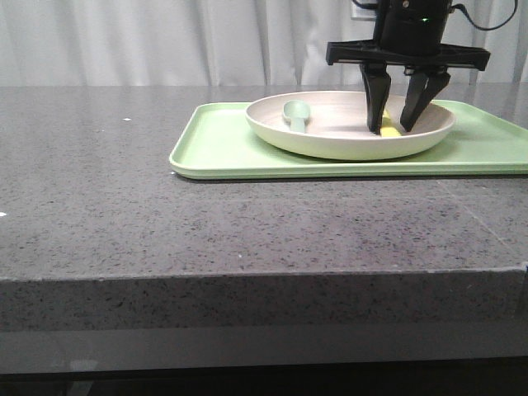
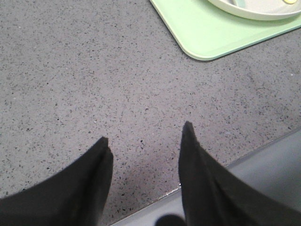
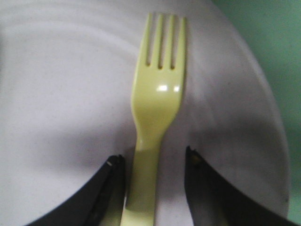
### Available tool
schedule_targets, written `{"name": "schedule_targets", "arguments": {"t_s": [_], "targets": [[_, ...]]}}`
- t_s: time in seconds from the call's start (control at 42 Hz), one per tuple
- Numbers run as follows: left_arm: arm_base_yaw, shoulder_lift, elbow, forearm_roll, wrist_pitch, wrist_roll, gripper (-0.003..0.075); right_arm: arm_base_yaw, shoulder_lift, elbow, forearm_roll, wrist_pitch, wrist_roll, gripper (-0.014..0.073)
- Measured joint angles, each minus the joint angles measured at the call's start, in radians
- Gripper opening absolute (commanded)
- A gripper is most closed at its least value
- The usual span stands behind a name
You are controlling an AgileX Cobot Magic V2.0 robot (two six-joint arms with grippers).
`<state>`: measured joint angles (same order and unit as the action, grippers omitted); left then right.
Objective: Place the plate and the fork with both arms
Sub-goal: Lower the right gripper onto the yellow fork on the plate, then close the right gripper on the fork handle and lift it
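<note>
Right tool (image 1: 402, 125) points straight down, fingers parted; left tool (image 2: 143, 141) is tilted, well above the table, fingers spread.

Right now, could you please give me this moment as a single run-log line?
right gripper: open, fingers astride fork handle | fork: lying in plate | plate: on tray | left gripper: open, above bare table

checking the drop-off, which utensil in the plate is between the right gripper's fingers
The pale-yellow fork, lying in the plate between the open right gripper fingers. The green spoon lies apart, on the plate's other side.
</note>
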<state>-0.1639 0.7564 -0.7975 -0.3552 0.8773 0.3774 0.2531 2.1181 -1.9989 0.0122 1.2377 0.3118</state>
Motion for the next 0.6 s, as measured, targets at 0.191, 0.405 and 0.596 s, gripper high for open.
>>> {"name": "schedule_targets", "arguments": {"t_s": [0.191, 0.405, 0.596], "targets": [[0.000, 0.000, 0.000, 0.000, 0.000, 0.000, 0.0334, 0.000, 0.000, 0.000, 0.001, 0.002, 0.000, 0.0339], [0.000, 0.000, 0.000, 0.000, -0.001, 0.000, 0.0334, 0.000, 0.000, 0.000, 0.004, 0.002, 0.000, 0.0256], [0.000, 0.000, 0.000, 0.000, -0.001, 0.000, 0.0326, 0.000, 0.002, 0.000, 0.018, 0.000, 0.000, 0.0150]]}}
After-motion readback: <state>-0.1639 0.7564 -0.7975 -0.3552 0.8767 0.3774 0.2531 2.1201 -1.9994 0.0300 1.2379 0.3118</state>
